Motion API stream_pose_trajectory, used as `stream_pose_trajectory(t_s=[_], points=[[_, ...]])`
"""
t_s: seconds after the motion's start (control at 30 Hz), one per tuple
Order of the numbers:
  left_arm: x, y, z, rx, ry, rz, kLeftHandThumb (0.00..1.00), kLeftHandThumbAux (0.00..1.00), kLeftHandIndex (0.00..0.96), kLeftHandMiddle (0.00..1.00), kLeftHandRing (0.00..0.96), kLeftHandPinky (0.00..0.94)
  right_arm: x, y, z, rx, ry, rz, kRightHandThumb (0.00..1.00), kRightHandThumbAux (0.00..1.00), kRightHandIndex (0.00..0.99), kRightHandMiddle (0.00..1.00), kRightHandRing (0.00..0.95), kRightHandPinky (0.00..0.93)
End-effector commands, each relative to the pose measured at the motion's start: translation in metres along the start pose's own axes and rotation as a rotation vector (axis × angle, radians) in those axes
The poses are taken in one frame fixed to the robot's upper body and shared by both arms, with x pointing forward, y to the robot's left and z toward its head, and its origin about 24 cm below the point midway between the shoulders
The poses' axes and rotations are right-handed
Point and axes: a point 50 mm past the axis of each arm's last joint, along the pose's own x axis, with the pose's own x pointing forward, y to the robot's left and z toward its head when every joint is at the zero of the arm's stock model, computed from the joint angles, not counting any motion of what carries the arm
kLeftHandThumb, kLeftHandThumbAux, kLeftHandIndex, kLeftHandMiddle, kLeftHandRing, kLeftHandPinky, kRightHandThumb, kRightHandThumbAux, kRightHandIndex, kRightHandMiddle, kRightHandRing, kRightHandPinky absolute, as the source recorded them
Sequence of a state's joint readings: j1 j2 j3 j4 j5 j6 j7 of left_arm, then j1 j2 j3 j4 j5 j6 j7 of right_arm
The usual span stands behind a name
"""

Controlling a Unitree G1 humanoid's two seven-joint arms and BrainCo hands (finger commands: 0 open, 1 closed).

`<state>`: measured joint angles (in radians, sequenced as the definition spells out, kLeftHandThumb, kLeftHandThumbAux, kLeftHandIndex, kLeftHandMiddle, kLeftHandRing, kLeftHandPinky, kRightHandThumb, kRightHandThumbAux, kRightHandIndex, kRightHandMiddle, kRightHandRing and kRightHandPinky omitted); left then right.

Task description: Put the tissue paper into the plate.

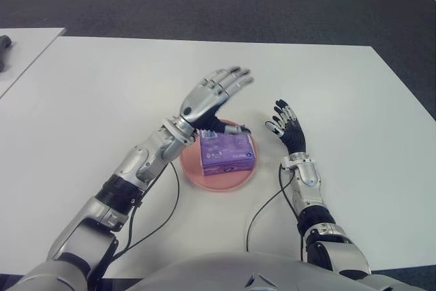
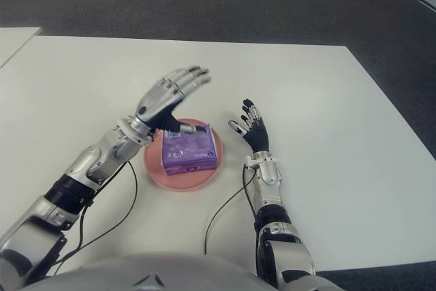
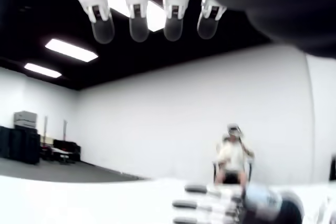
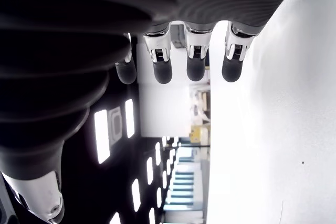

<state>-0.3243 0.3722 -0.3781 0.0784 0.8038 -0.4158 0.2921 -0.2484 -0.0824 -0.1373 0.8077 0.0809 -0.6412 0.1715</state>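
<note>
Left eye view: tissue pack (image 1: 227, 154) below left hand (image 1: 212, 97)

both hands (image 1: 216, 93) (image 1: 286, 126) raised, fingers spread

The purple tissue pack (image 1: 227, 154) lies flat inside the pink round plate (image 1: 204, 178) on the white table.
</note>
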Motion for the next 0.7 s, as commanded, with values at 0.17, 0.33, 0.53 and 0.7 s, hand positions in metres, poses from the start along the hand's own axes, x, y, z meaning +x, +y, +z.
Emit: stream_pose_trajectory(t_s=[0.17, 0.33, 0.53, 0.7], points=[[-0.009, 0.044, -0.019, -0.364, 0.113, 0.166, 0.018, 0.315, 0.0, 0.0, 0.0, 0.0, -0.027, 0.004, -0.032, 0.037, 0.175, -0.031, 0.118, 0.674, 0.017, 0.019, 0.018, 0.06], [-0.011, 0.06, -0.033, -0.437, 0.136, 0.291, 0.002, 0.367, 0.0, 0.0, 0.0, 0.0, -0.027, 0.007, -0.032, 0.038, 0.176, -0.03, 0.118, 0.674, 0.017, 0.019, 0.018, 0.06], [-0.018, 0.066, -0.04, -0.595, 0.279, 0.541, 0.0, 0.405, 0.0, 0.0, 0.0, 0.0, -0.026, 0.01, -0.033, 0.038, 0.177, -0.03, 0.118, 0.674, 0.017, 0.019, 0.018, 0.06], [-0.043, 0.069, -0.057, -0.572, 0.377, 0.572, 0.0, 0.393, 0.0, 0.0, 0.0, 0.0, -0.026, 0.014, -0.033, 0.038, 0.178, -0.029, 0.118, 0.674, 0.017, 0.019, 0.018, 0.06]])
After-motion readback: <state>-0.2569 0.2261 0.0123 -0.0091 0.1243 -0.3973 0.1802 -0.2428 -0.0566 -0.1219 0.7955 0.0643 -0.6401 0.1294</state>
